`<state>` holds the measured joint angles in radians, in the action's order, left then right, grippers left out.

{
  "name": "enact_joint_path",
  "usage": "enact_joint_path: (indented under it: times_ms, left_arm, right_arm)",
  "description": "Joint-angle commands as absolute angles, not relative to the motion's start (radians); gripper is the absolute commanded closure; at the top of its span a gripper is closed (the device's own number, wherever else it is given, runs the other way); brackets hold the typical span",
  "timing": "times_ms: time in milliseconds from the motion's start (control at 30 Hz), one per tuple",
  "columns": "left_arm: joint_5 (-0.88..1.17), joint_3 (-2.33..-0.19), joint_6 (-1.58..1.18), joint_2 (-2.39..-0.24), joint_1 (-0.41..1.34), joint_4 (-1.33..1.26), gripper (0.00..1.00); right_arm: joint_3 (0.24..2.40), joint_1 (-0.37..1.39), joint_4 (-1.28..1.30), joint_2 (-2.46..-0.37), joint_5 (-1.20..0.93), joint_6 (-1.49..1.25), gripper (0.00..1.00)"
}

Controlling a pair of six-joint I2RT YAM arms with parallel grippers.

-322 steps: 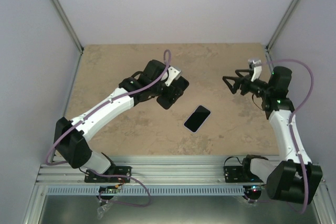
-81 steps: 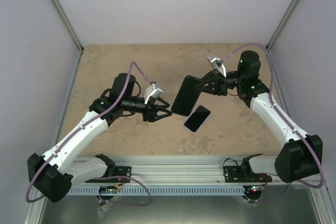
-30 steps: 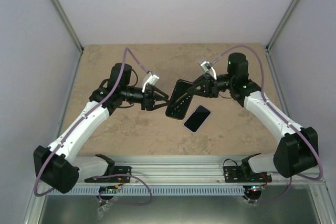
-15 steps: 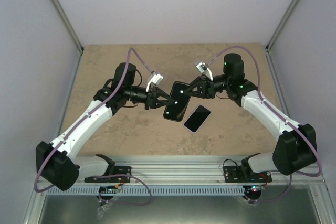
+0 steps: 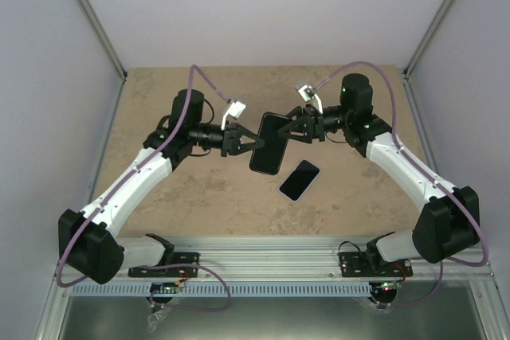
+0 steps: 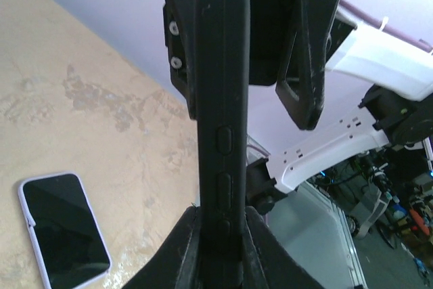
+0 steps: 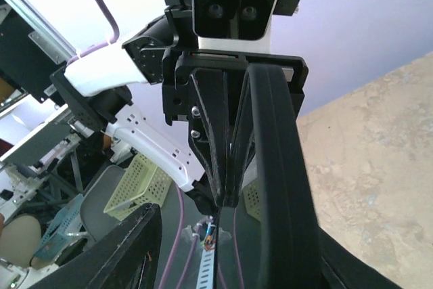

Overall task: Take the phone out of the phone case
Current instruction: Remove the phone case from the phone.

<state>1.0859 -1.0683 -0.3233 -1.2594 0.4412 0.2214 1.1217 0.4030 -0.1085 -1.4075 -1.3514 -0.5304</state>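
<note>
Pale lavender walls (image 5: 271,5) on three sides, tan stone-patterned desk (image 5: 215,205) below, aluminium rail (image 5: 263,264) along the near edge where the arm bases sit. We note both arms reaching inward, their tips meeting above the middle of the desk. The black phone case (image 5: 269,145) is held up off the surface between them, the left pincer (image 5: 249,139) on its left and the right pincer (image 5: 289,128) on its right in the overhead view. The left pincer is pinching the case. In the left wrist view we see the case edge-on, side button covers toward the lens, with the two fingers (image 6: 181,252) pressed against either face at its near end. The right pincer sits at the far end of the case, spread and straddling it. In the right wrist view one finger (image 7: 122,255) stands clearly apart from the black edge, with background showing through the gap. We cannot tell whether its other finger touches. The phone (image 5: 300,180), dark screen up with a pale rim, lies flat on the desk just to the near right of the raised case, apart from both pincers. We cannot tell from these views whether anything sits inside the case
</note>
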Motion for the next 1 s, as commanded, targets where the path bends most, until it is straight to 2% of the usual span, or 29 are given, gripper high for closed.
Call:
enact_joint_path:
  times_ms: [0,167,333,467,967]
  left_arm:
    - [1.081,-1.119,-0.438,-1.243,0.416,0.037,1.0]
    - [1.061,-1.127,-0.506,-1.255,0.408,-0.039,1.0]
    - [1.066,-1.133,-0.546,-1.28,0.408,-0.078,1.0]
    - [1.063,-1.133,-0.575,-1.293,0.408,-0.107,1.0]
    - [1.035,-1.12,-0.555,-1.29,0.41,-0.088,1.0]
  right_arm:
    - [1.101,0.402,-0.253,-1.41,-1.35,-0.687,0.53]
    - [1.08,0.404,-0.278,-1.4,-1.343,-0.715,0.57]
    - [1.058,0.406,-0.307,-1.386,-1.33,-0.742,0.65]
    - [1.049,0.409,-0.312,-1.384,-1.314,-0.756,0.67]
    - [1.042,0.415,-0.455,-1.424,-1.258,-0.953,0.79]
